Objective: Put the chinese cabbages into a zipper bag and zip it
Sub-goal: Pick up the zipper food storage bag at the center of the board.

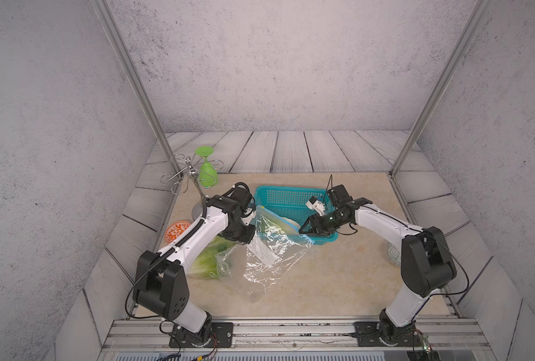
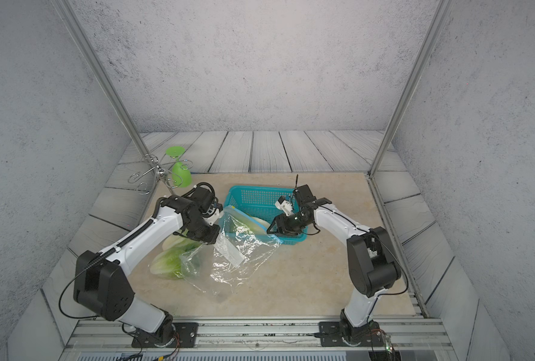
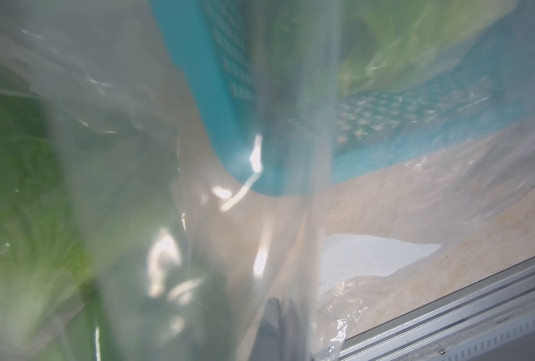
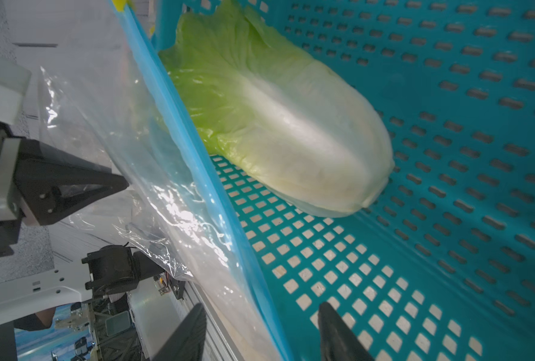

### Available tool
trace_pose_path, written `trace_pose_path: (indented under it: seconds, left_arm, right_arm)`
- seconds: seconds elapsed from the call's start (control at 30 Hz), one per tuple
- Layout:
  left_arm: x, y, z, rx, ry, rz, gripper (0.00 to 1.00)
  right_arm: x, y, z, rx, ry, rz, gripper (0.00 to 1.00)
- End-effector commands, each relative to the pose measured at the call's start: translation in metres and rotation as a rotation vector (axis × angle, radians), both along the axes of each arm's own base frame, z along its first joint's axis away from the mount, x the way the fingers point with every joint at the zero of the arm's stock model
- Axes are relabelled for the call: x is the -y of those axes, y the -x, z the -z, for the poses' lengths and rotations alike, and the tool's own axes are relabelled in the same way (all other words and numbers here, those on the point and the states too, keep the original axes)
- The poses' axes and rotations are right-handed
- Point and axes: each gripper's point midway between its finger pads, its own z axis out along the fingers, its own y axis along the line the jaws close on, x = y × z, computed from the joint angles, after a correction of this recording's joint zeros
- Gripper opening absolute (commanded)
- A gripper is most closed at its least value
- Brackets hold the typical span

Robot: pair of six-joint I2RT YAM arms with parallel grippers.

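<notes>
The clear zipper bag (image 1: 275, 247) (image 2: 244, 250) slopes from the teal basket (image 1: 291, 189) (image 2: 259, 189) down onto the table. Its blue zip strip (image 4: 197, 162) runs slantwise across the basket to its near rim. My left gripper (image 1: 255, 232) (image 3: 283, 315) is shut on the bag's left edge. My right gripper (image 1: 303, 229) (image 4: 259, 308) is open, one finger on each side of the zip strip. One chinese cabbage (image 4: 275, 125) (image 2: 256, 223) lies in the basket behind the strip. Two more cabbages (image 1: 209, 262) (image 2: 169, 262) lie on the table under my left arm, with plastic over their leafy ends.
A green goblet (image 1: 208, 170) stands on the table by a wire rack (image 1: 184, 175) at the back left. An orange patterned plate (image 1: 177, 231) lies left of my left arm. A patterned bowl (image 1: 393, 254) sits behind my right arm. A metal rail (image 1: 291, 328) runs along the front.
</notes>
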Motion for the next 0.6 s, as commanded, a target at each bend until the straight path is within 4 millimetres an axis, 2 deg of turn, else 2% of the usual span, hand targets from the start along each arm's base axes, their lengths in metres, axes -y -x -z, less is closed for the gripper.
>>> trace_pose_path:
  seconds: [0.0, 0.17, 0.27, 0.33, 0.4, 0.47, 0.57]
  left_arm:
    - [-0.002, -0.006, -0.003, 0.022, -0.014, -0.019, 0.01]
    - [-0.003, -0.008, -0.003, 0.024, -0.021, -0.022, 0.03]
    - [-0.004, -0.009, -0.007, 0.036, -0.026, -0.026, 0.05]
    - [-0.005, -0.010, -0.013, 0.044, -0.024, -0.030, 0.10]
    - [-0.009, -0.010, -0.022, 0.054, -0.030, -0.047, 0.20]
    - [-0.018, -0.009, -0.038, 0.086, -0.036, -0.078, 0.29]
    - [-0.023, -0.005, -0.061, 0.143, -0.015, -0.111, 0.36]
  right_arm:
    - [-0.011, 0.010, 0.007, -0.015, 0.015, -0.062, 0.49]
    - [-0.008, 0.001, -0.011, 0.063, 0.016, -0.024, 0.23]
    - [-0.006, -0.001, -0.025, 0.104, 0.013, -0.007, 0.11]
    - [-0.003, 0.000, -0.032, 0.126, 0.013, 0.019, 0.05]
    - [0.004, 0.003, -0.035, 0.136, 0.033, 0.057, 0.00]
    - [0.018, 0.008, -0.031, 0.139, 0.091, 0.123, 0.00]
    - [0.037, 0.017, -0.021, 0.149, 0.188, 0.203, 0.00]
